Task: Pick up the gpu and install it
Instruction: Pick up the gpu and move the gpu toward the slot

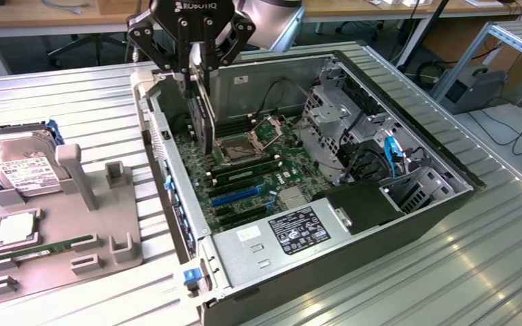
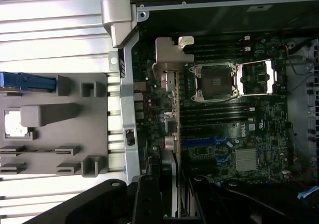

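The gpu (image 1: 203,112) is carried inside the opening of the open computer case (image 1: 379,248), close to the case's rear wall and above the motherboard (image 1: 284,166) on the case floor. It is pinched at its upper end by the gripper (image 1: 193,76), whose fingers are pressed together on the two flat faces of the thin card. This grip is judged to have been chosen so that the contact edge and the silvery bracket (image 2: 172,50) are left free. The card is hung on edge rather than flat, which lets it pass down between the case's rear wall and the CPU socket (image 1: 242,144) without striking either. From the wrist view it is seen nearly edge-on, with the bracket at the end farthest from the gripper (image 2: 172,204). The blue slots (image 1: 238,195), nearer the case's power supply (image 1: 284,234), are bare, so the card is judged not yet seated. Outside the case, beside its rear wall, a grey fixture tray (image 1: 62,224) has been set, with a hard drive (image 1: 21,170) and a RAM stick (image 1: 48,246) kept on it.
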